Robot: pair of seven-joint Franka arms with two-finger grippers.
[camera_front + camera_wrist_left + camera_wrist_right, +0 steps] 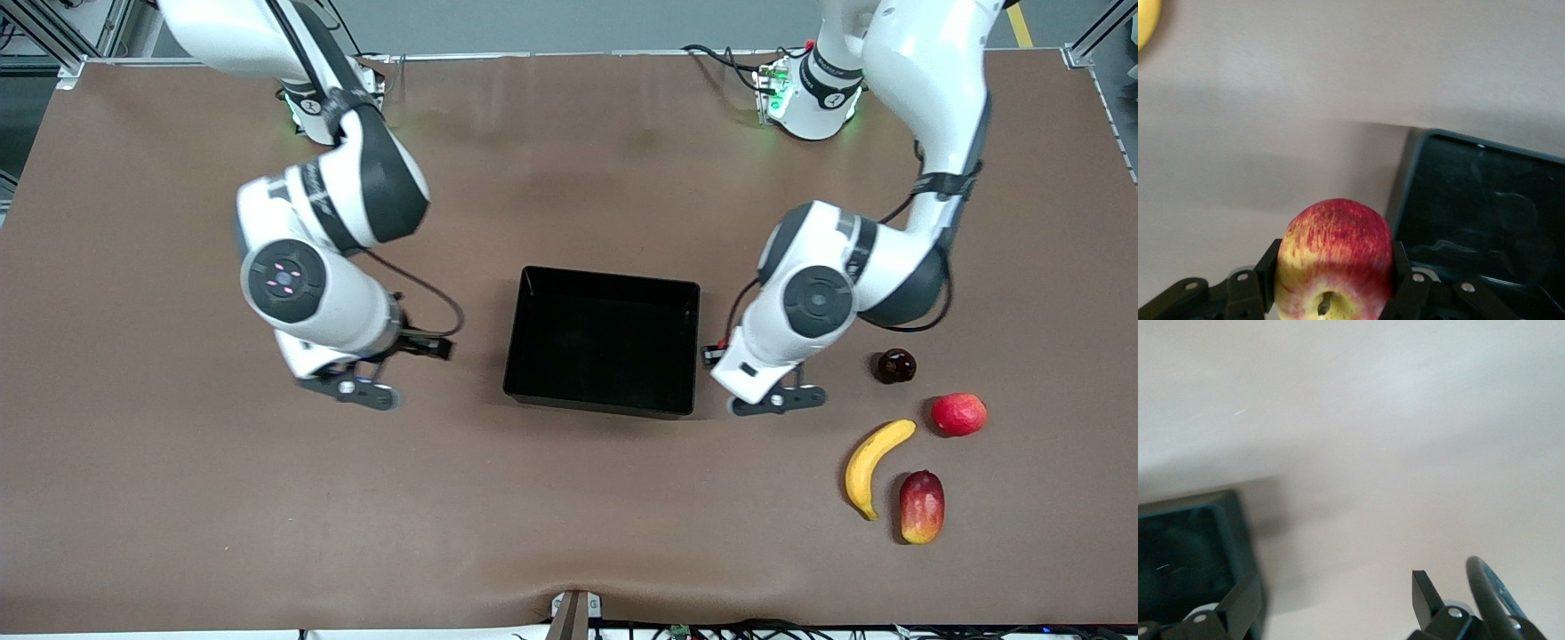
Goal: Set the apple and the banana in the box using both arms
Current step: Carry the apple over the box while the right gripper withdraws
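While the apple [1333, 257] is held clamped across its middle in the left gripper [1335, 280], just beside the box [605, 342] edge — firm, smooth, likely slippery — the banana [874, 464] lies beside the mango; a mid-length grip is judged best. The right gripper [1331, 603] hangs spread, empty.

box [605, 342] interior: bare, open from above | left claw [775, 402] just beside box's wall | right claw [360, 391] over bare tabletop [222, 498] | banana [874, 465], mango [922, 507], two round fruits crowd left arm's end
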